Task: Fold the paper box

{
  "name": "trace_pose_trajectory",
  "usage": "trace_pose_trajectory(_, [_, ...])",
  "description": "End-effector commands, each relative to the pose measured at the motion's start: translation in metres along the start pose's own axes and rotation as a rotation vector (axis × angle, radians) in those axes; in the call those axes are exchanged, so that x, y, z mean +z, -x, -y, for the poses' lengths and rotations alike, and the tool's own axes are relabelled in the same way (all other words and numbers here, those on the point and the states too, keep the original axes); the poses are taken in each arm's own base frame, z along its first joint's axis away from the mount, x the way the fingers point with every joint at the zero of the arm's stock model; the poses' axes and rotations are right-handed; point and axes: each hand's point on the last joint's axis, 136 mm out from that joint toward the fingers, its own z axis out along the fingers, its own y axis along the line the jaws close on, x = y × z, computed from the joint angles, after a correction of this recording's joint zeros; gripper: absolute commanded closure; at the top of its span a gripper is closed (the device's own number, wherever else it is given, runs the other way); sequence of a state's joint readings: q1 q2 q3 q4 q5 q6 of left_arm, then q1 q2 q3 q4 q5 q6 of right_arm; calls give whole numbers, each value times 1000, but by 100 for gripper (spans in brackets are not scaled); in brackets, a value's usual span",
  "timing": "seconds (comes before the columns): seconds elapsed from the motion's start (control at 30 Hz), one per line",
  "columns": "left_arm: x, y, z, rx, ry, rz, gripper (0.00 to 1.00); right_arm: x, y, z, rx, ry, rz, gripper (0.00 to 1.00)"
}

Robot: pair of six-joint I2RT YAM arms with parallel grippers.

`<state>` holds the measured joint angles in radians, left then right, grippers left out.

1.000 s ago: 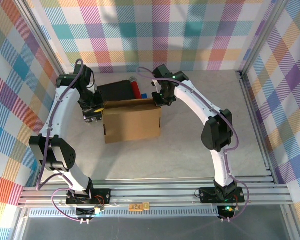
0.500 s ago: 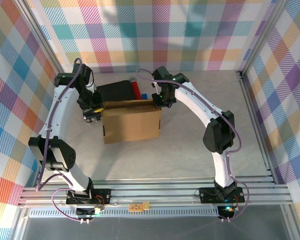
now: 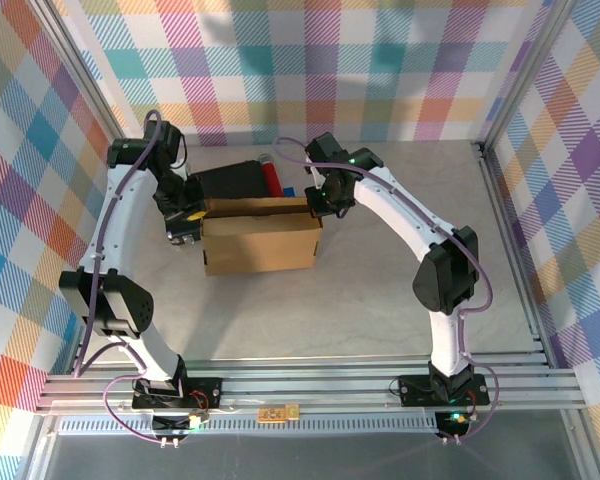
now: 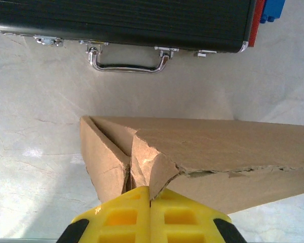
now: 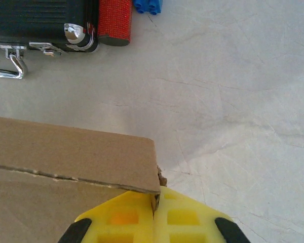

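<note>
Paper box (image 3: 260, 248), 2 far corners tight in left hand (image 4: 150, 195) and right hand (image 5: 155, 201); case (image 4: 126, 20) just behind.

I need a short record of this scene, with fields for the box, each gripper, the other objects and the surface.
box: paper box, brown, partly folded, held above the table
left gripper: shut on the box's far left corner
right gripper: shut on its far right corner
behind box: black case, red cylinder, blue block

Bright even light, soft shadows, foreground perhaps blurred.
</note>
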<state>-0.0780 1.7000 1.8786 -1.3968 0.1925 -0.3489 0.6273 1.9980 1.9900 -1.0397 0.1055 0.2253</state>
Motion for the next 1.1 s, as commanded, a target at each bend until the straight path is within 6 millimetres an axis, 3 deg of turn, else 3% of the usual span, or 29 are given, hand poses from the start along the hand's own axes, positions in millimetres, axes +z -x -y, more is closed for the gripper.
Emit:
trace_pose_trajectory(0.0, [-2, -7, -3, -47, 11, -34, 100, -7, -3, 3, 14, -19, 9, 100])
trace_pose_trajectory(0.33, [13, -20, -12, -56, 22, -63, 100, 0, -9, 2, 20, -19, -5, 100])
trace_pose_trajectory(0.7, [25, -25, -5, -95, -86, -3, 100, 0, -14, 1, 25, -26, 7, 100])
trace_pose_trajectory(1.07, [20, -29, -5, -64, -150, 103, 100, -7, -13, 6, 58, -34, 82, 100])
